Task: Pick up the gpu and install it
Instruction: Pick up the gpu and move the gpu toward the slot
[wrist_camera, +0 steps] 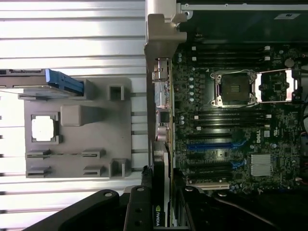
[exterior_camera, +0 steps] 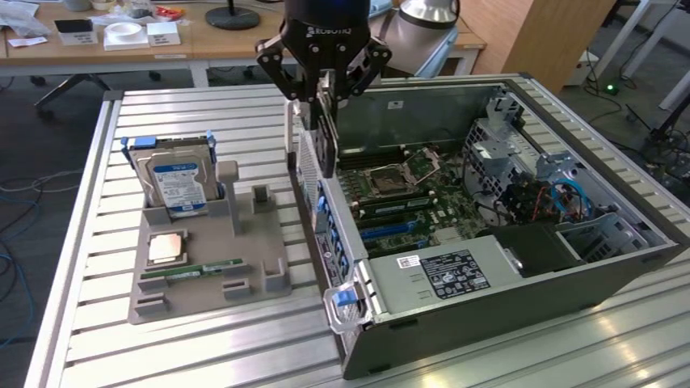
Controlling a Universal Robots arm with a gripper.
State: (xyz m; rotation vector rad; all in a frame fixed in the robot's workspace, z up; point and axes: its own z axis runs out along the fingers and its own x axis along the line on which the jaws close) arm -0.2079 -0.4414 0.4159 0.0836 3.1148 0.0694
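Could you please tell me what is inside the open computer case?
A motherboard with an open CPU socket, blue slots and a labelled power supply. Whatever lies under that supply is covered. The end effector holds the gpu.

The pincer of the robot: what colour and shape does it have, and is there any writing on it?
The pincer is black all over. Its body is a rounded block with white lettering that reads ROBOTIQ across the front. Two jointed fingers, made of angular black links, spread out from the body and narrow toward the tips. In the wrist view the links look matt black, with round pivot pins.
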